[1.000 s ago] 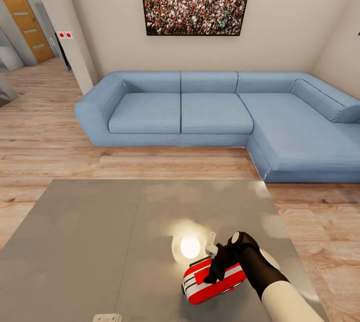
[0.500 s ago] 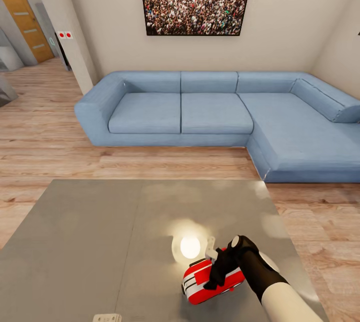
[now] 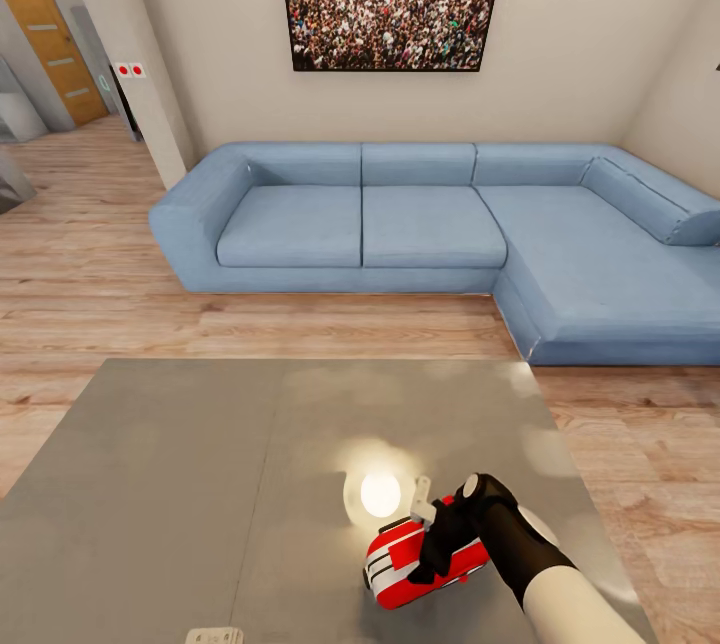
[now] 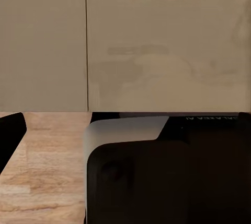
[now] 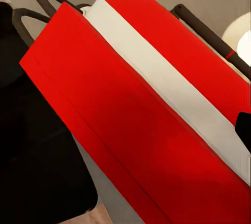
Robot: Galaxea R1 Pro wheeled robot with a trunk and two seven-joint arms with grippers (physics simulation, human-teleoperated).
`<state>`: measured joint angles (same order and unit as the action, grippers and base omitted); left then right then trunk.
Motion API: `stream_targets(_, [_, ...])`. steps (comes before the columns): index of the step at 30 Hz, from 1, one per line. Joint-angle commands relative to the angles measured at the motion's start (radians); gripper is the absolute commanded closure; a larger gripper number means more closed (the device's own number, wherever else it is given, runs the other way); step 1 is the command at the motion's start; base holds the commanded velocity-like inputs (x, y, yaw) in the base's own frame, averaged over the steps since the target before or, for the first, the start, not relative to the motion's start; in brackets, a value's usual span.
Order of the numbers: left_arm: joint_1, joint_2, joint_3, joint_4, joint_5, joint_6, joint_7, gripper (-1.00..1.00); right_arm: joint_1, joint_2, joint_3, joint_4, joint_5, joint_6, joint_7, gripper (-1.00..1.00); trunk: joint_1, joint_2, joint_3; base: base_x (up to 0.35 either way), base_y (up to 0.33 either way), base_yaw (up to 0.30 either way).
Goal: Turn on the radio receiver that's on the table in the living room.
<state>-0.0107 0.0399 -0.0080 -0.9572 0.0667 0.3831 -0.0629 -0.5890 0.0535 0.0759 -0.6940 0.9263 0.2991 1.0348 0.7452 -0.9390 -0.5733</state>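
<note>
Head view: small rounded red-and-white radio receiver [image 3: 425, 560] lies on the glossy grey reflective bench [image 3: 200, 484], near its front right. The right black end effector [image 3: 436, 546] presses on top; whether its fingers clasp it is unclear.

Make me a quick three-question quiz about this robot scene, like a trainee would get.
1. True or false: the radio receiver lies on the table.
2. Which arm reaches over the radio receiver: A) left, B) right?
3. What colour is the sofa behind the table?

Key: 1 true. 2 B: the right gripper is down on the radio receiver, though I cannot tell how its jaws stand. 3 blue.
</note>
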Motion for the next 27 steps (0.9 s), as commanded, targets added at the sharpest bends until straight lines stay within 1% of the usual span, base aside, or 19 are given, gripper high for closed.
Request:
stream_targets(1, [0.000, 0.000, 0.000, 0.000, 0.000, 0.000, 0.000, -1.00, 0.000, 0.000, 0.000, 0.001, 0.001, 0.000, -0.004, -1.00, 0.000, 0.000, 0.000, 0.000, 0.000, 0.000])
stream_targets(3, [0.000, 0.000, 0.000, 0.000, 0.000, 0.000, 0.000, -1.00, 0.000, -0.001, 0.000, 0.018, 0.001, -0.001, -0.010, -1.00, 0.000, 0.000, 0.000, 0.000, 0.000, 0.000])
stream_targets(5, [0.000, 0.000, 0.000, 0.000, 0.000, 0.000, 0.000, -1.00, 0.000, -0.001, -0.001, 0.072, 0.000, -0.002, -0.021, -1.00, 0.000, 0.000, 0.000, 0.000, 0.000, 0.000])
stream_targets(9, [0.000, 0.000, 0.000, 0.000, 0.001, 0.000, 0.000, -1.00, 0.000, 0.000, -0.002, 0.108, 0.001, -0.022, -0.034, -1.00, 0.000, 0.000, 0.000, 0.000, 0.000, 0.000])
stream_targets(18, [0.000, 0.000, 0.000, 0.000, 0.000, 0.000, 0.000, -1.00, 0.000, 0.000, -0.002, 0.121, 0.003, -0.029, -0.038, -1.00, 0.000, 0.000, 0.000, 0.000, 0.000, 0.000])
stream_targets(19, [0.000, 0.000, 0.000, 0.000, 0.000, 0.000, 0.000, -1.00, 0.000, 0.000, -0.002, 0.121, 0.003, -0.029, -0.039, 1.00, 0.000, 0.000, 0.000, 0.000, 0.000, 0.000])
stream_targets(27, [0.000, 0.000, 0.000, 0.000, 0.001, 0.000, 0.000, -1.00, 0.000, 0.000, -0.002, 0.123, 0.000, -0.029, -0.041, 1.00, 0.000, 0.000, 0.000, 0.000, 0.000, 0.000])
